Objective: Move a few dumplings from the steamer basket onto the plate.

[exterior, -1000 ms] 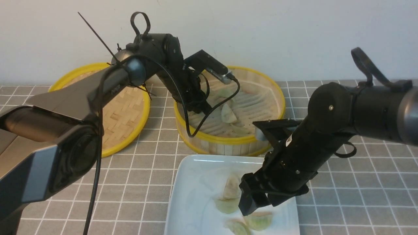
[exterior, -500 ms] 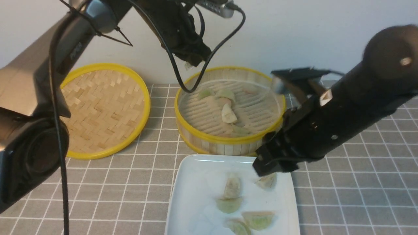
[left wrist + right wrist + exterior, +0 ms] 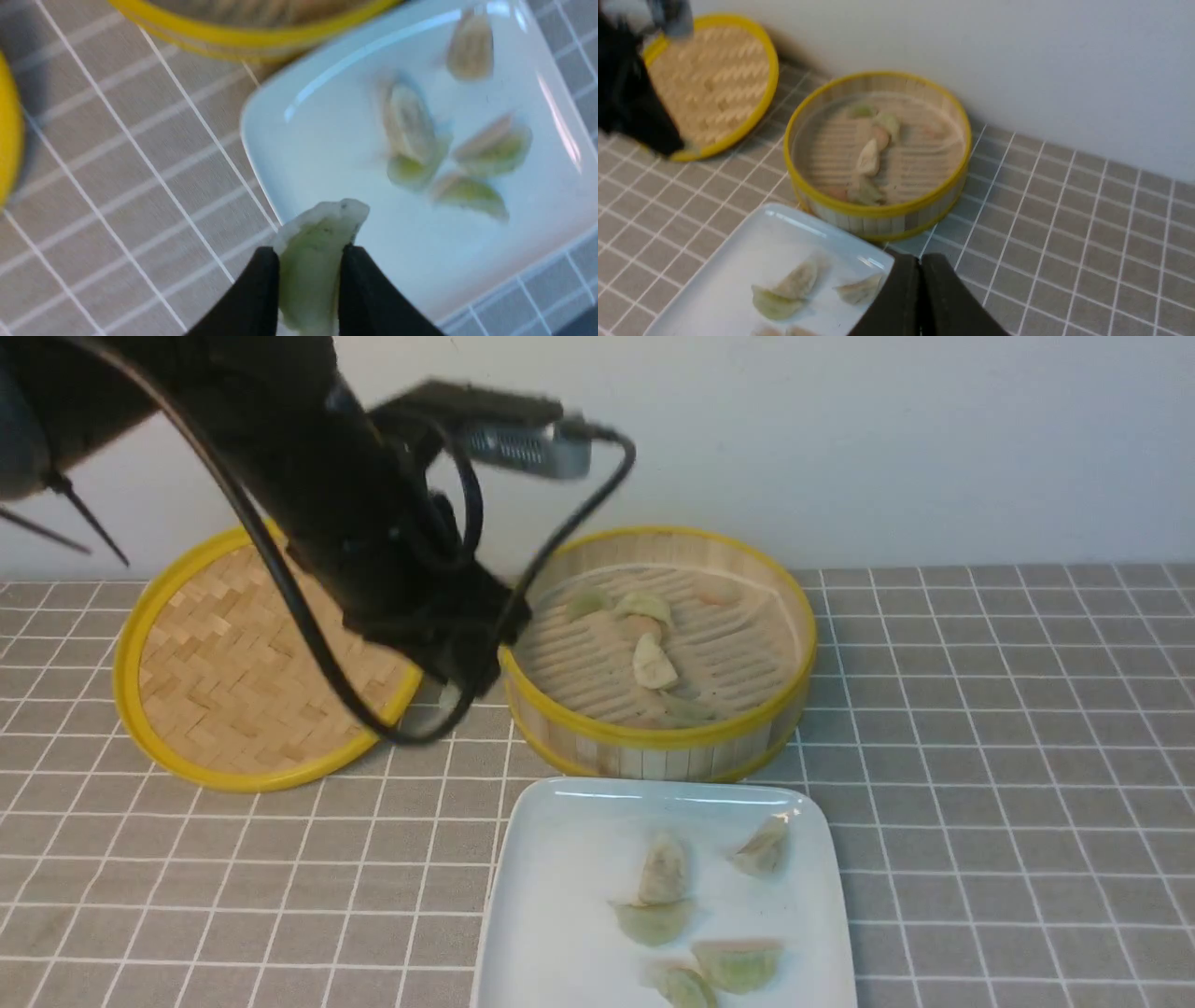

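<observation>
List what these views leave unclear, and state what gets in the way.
- Front view: the left gripper and its held dumpling, smeared by motion blur.
- Front view: the plate and nearest dumpling, cut by the bottom edge.
- Front view: steamer basket floor nearest the camera, hidden by its wall.
- Left wrist view: plated dumplings' pleats, blurred.

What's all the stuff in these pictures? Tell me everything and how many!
steamer basket: one, bamboo with yellow rims, back middle.
lid: one, woven bamboo, yellow rim, leaning against the wall, left of the basket.
plate: one, white, in front of the basket.
dumplings on the plate: five, pale green and cream.
dumplings in the basket: at least four, green and cream.
held dumpling: one, pale green, pinched in the left gripper.
tablecloth: one, grey with white grid, under everything.
wall: one, white, behind.
left gripper: one, black, shut on the held dumpling.
right gripper: one, black, shut, empty.
</observation>
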`<action>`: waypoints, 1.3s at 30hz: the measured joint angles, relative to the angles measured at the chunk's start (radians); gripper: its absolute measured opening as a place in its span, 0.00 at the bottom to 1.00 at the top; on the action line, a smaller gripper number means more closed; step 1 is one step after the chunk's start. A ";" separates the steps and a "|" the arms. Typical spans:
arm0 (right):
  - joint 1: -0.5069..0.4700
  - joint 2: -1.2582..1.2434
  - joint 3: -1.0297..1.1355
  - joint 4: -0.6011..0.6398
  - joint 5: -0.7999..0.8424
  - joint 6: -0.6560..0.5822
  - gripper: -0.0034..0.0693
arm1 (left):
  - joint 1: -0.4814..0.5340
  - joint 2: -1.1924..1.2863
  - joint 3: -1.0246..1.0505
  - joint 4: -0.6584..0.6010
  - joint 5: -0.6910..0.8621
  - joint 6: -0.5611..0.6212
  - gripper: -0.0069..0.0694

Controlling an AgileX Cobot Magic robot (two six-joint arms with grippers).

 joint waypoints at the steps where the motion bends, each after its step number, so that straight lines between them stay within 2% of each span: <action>1: 0.000 -0.010 0.005 0.000 -0.003 0.000 0.03 | 0.000 -0.001 0.009 0.000 -0.004 0.000 0.28; 8: 0.000 -0.307 0.223 -0.011 -0.172 0.076 0.03 | -0.159 0.057 0.167 -0.010 -0.179 0.001 0.28; 15: 0.000 -0.479 0.335 -0.024 -0.313 0.101 0.03 | -0.211 0.184 0.168 -0.022 -0.235 0.001 0.29; 17: 0.000 -0.494 0.350 -0.028 -0.321 0.103 0.03 | -0.213 0.208 0.168 -0.024 -0.243 0.001 0.34; 24: 0.000 -0.497 0.360 -0.028 -0.331 0.103 0.03 | -0.213 0.228 0.166 -0.050 -0.249 -0.008 0.72; 27: 0.000 -0.497 0.360 -0.030 -0.345 0.104 0.03 | -0.213 0.228 0.140 -0.057 -0.223 -0.020 0.76; 30: 0.000 -0.497 0.360 -0.045 -0.363 0.104 0.03 | -0.213 0.218 0.096 -0.043 -0.161 -0.039 0.65; 31: 0.000 -0.497 0.360 -0.056 -0.374 0.104 0.03 | -0.213 0.205 0.082 -0.031 -0.140 -0.052 0.57; 32: 0.000 -0.497 0.360 -0.066 -0.389 0.104 0.03 | -0.213 0.173 0.070 -0.013 -0.124 -0.066 0.45; 33: 0.000 -0.497 0.360 -0.070 -0.395 0.104 0.03 | -0.213 0.167 0.070 -0.010 -0.123 -0.066 0.43; 34: 0.000 -0.497 0.360 -0.084 -0.414 0.104 0.03 | -0.213 0.125 0.067 0.011 -0.113 -0.079 0.29; 35: 0.000 -0.497 0.360 -0.093 -0.430 0.104 0.03 | -0.213 0.082 0.067 0.025 -0.108 -0.089 0.21; 37: 0.000 -0.497 0.360 -0.106 -0.454 0.107 0.03 | -0.213 -0.022 0.075 0.039 -0.099 -0.119 0.12; 39: 0.000 -0.497 0.360 -0.116 -0.475 0.108 0.03 | -0.213 -0.135 0.099 0.041 -0.116 -0.135 0.09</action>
